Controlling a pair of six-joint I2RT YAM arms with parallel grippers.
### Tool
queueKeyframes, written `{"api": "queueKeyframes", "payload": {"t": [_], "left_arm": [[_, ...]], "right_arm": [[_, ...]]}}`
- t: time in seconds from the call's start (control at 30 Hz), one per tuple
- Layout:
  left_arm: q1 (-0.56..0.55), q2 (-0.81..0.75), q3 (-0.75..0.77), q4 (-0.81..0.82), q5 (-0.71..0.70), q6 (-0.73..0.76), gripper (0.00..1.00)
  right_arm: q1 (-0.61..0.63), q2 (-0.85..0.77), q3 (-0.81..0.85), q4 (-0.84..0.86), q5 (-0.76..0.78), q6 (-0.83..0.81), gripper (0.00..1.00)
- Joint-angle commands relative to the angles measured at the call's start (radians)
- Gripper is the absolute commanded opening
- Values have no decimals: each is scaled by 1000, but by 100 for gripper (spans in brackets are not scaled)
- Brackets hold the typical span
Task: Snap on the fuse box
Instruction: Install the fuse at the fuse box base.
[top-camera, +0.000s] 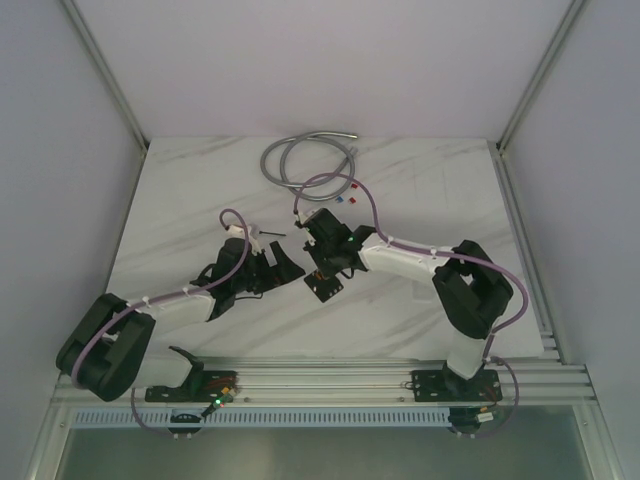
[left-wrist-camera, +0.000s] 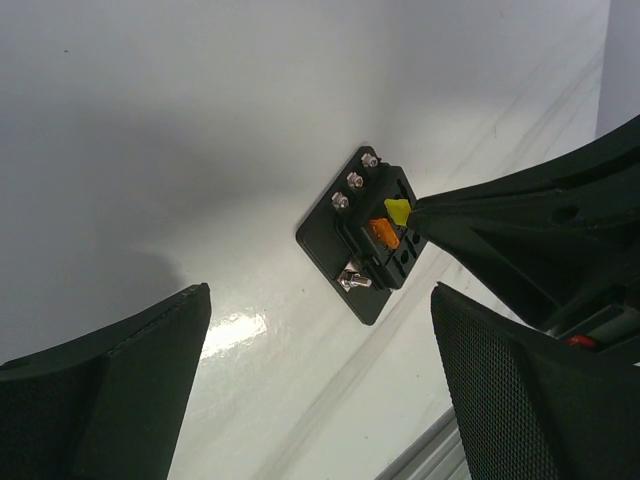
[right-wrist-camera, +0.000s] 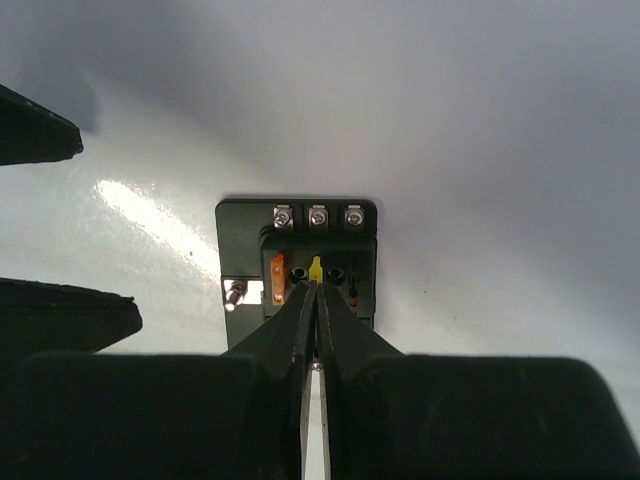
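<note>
Closest to the right wrist camera are the two black fingers of the right gripper (right-wrist-camera: 316, 288). They are pressed almost together, and their tips press on a yellow fuse (right-wrist-camera: 316, 268) that stands in a slot of the fuse box (right-wrist-camera: 345, 250). The fuse box lies flat on the white marbled table (top-camera: 200, 200), near its middle and between the two grippers. Its square base plate rests on the table, and the raised block on it shows its slots upward. In a slot just beside the yellow fuse sits an orange fuse (right-wrist-camera: 278, 270). Three silver screws (right-wrist-camera: 318, 215) stand in a row along the edge of the block that is far from this camera. A small metal tab (right-wrist-camera: 240, 292) sticks out on the side of the orange fuse.

The left gripper (left-wrist-camera: 320, 300) has its jaws spread wide and grasps nothing. Its fingers stand near the fuse box and do not touch it. In the top view it is at the left of the box, and the right gripper reaches the box from the far right side.

Farther back on the table, well apart from the box, a grey cable (top-camera: 300, 160) lies in a loop. Some tiny loose fuses (top-camera: 347, 197), red and blue, lie near it.
</note>
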Motion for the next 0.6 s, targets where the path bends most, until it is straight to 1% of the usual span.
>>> {"api": "queueKeyframes", "payload": {"t": [0.0,0.27,0.43,0.57], "left_arm": [[6,21,16,27,25,-25,100],[5,36,14,38,33,-35,100],[6,38,15,38,29,-36,100],[6,46,14,41,29,-39,100]], "right_arm": [[-4,37,47,-45,8,-11,9],[-3,116,109,-140,16,-12,0],[-4,168,130,-206,16,-3,0],[-4,221,137,-262,49,17,0]]}}
